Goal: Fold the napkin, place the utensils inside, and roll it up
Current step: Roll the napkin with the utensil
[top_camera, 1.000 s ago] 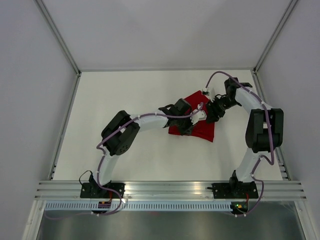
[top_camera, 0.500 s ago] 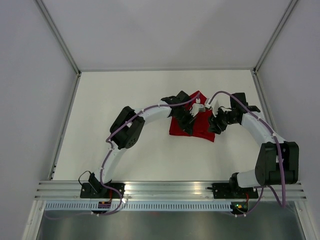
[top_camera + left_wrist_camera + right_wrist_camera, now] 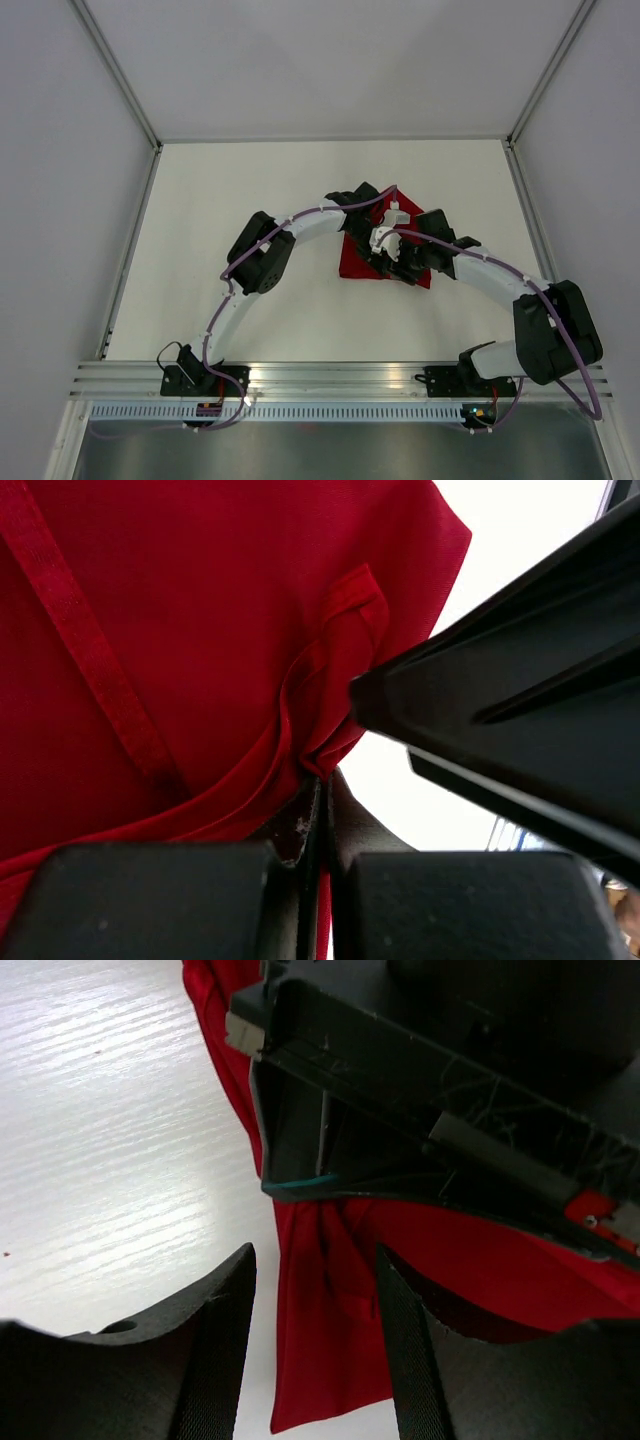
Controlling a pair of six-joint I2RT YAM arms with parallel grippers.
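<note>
The red napkin (image 3: 352,258) lies bunched and folded on the white table, mid-right. My left gripper (image 3: 380,243) sits over it. In the left wrist view this gripper (image 3: 322,780) is shut on a pinched fold of the napkin (image 3: 180,630). My right gripper (image 3: 399,264) hovers at the napkin's near edge, close to the left one. Its open fingers (image 3: 225,1340) straddle a loose corner of the napkin (image 3: 330,1360) without touching it. A thin teal sliver (image 3: 300,1185) shows under the left gripper's body (image 3: 430,1080). I cannot tell whether it belongs to the utensils, which are otherwise hidden.
Both arms arch over the white table (image 3: 220,220) and meet above the cloth, with purple cables along them. Grey walls with metal corner posts enclose the table. An aluminium rail (image 3: 340,375) runs along the near edge at the arm bases.
My right arm swung from the napkin's right side to its near edge, beside the left gripper, and its jaws opened a little wider. My left arm barely moved, still holding the cloth.
</note>
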